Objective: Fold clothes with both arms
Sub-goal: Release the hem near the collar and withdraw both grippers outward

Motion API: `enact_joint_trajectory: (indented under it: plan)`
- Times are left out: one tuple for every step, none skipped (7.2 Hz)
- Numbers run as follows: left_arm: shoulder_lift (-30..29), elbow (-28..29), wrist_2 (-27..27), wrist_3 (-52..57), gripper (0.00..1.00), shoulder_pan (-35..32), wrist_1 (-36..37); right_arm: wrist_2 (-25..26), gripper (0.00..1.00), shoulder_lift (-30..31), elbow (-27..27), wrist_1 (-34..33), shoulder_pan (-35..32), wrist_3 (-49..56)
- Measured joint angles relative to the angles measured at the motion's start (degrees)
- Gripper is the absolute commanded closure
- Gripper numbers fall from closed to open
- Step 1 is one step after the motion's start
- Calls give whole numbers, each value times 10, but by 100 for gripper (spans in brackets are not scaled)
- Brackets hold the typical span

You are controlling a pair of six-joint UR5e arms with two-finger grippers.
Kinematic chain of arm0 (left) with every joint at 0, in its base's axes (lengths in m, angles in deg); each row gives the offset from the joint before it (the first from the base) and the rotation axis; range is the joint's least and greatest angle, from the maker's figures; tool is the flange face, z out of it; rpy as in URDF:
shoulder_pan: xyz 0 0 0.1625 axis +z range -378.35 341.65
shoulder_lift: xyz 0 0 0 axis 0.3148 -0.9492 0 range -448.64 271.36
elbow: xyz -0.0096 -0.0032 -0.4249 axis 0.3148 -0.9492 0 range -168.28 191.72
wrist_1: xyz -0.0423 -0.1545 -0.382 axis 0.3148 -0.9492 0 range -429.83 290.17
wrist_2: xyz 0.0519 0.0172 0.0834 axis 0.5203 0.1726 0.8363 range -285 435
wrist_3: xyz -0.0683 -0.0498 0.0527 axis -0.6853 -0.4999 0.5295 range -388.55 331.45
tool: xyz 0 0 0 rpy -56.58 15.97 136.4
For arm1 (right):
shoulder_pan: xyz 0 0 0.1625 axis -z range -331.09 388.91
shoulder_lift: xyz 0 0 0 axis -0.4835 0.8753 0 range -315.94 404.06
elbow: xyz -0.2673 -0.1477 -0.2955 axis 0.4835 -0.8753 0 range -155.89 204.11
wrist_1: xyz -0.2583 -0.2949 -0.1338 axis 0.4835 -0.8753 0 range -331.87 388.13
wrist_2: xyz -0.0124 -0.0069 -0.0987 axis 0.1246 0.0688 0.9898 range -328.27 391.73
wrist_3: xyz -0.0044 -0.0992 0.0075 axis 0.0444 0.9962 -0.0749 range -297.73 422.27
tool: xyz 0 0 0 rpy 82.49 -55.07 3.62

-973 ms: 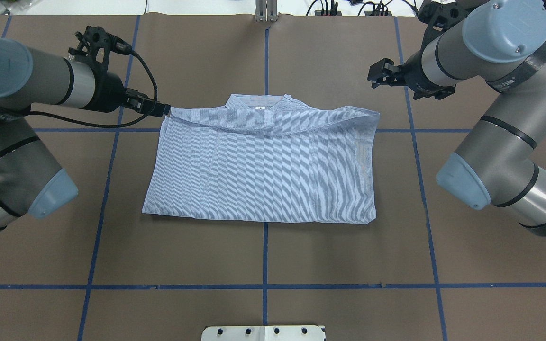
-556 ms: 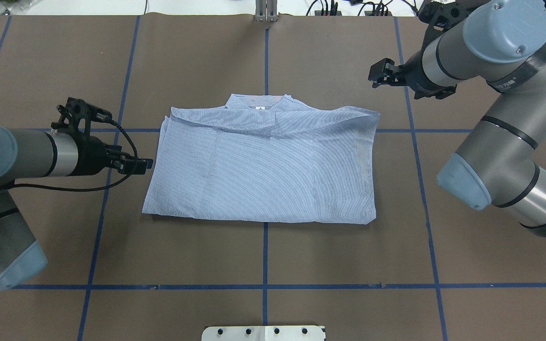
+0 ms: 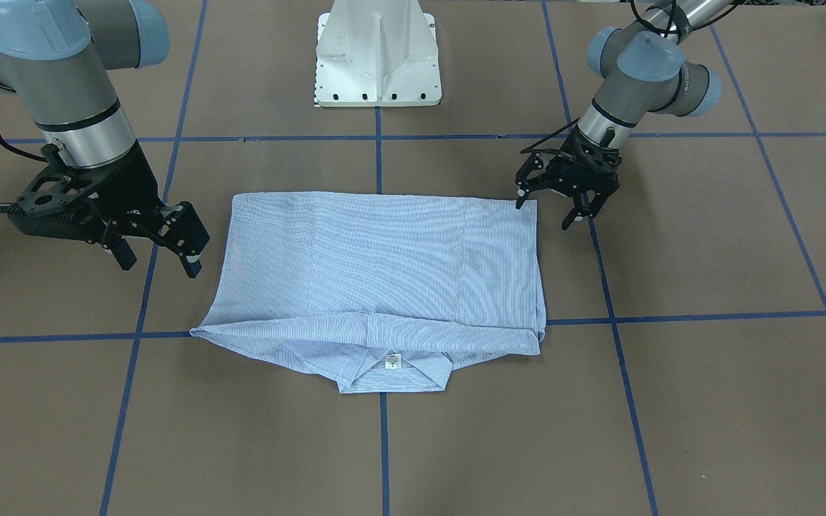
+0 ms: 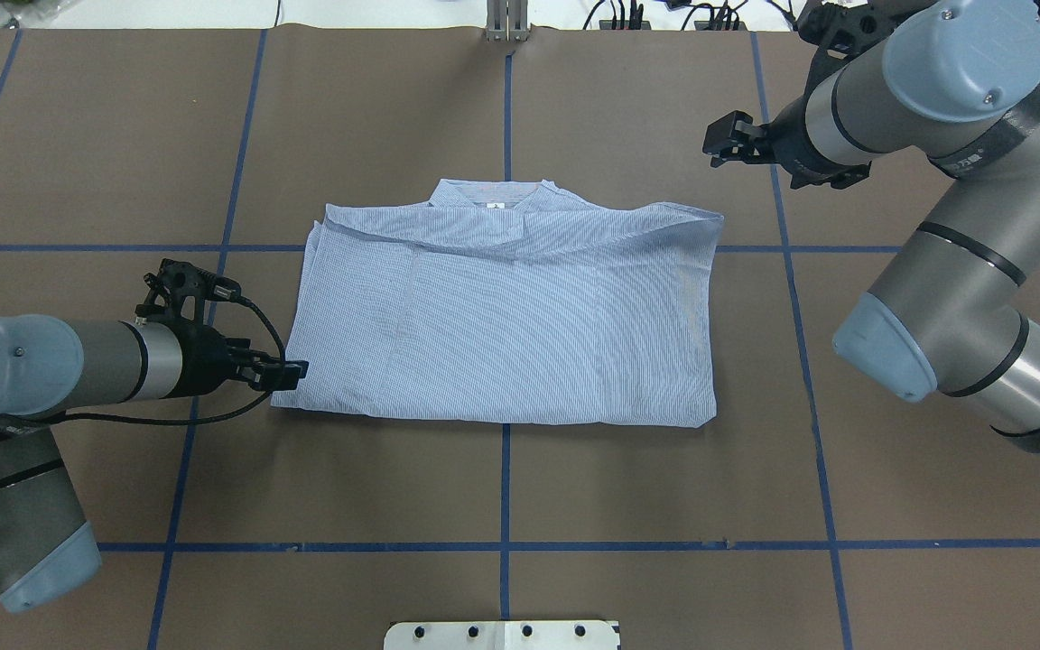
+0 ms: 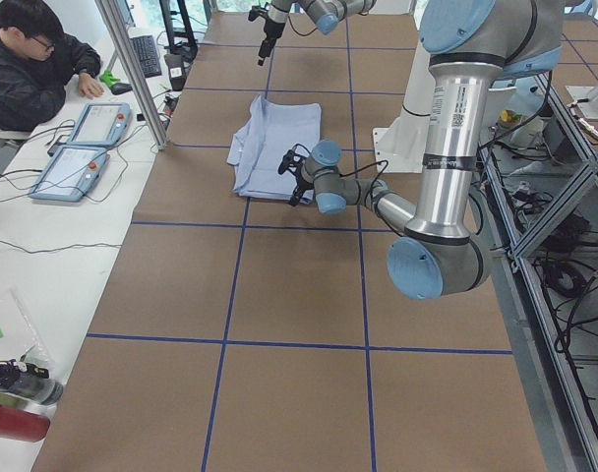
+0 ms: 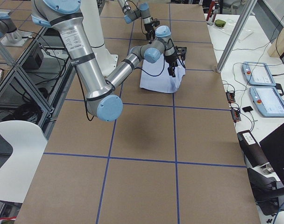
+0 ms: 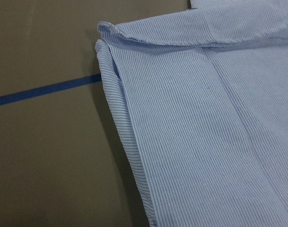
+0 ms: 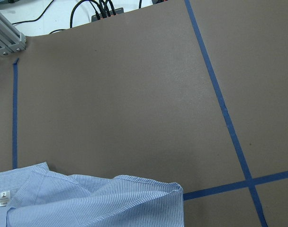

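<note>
Shirt (image 4: 502,316) lay part-folded between our grippers. Our left gripper (image 4: 292,368), spread and empty, had moved from collar corner to hem corner just ahead, likely the next grasp. Our right gripper (image 3: 161,266) hung spread, clear of the cloth.

Both arms (image 4: 962,244) are grey and silver, with light-blue joint caps (image 4: 967,54) and black cables (image 4: 159,422).

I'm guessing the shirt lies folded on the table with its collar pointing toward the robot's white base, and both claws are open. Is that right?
Not quite. The collar of the shirt points away from the white base, not toward it; the exterior front-facing view shows this. The rest holds: the shirt lies folded on the table, and the left gripper and right gripper are open.
</note>
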Motion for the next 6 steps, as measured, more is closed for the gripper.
enact_joint_trajectory:
  plan:
    - [-1,1,2,-1,11,13,0,0,0,0,1,0,0,0]
    - [-3,3,4,-1,16,24,0,1,0,1,1,0,0,0]
    - [-4,5,7,-1,22,33,0,1,0,1,2,0,0,0]
    - [-6,8,8,-1,45,38,0,1,0,1,1,0,0,0]
    - [-11,13,8,0,84,40,0,1,0,1,1,1,0,0]
    - [-15,19,8,0,100,41,0,0,0,1,1,1,0,0]
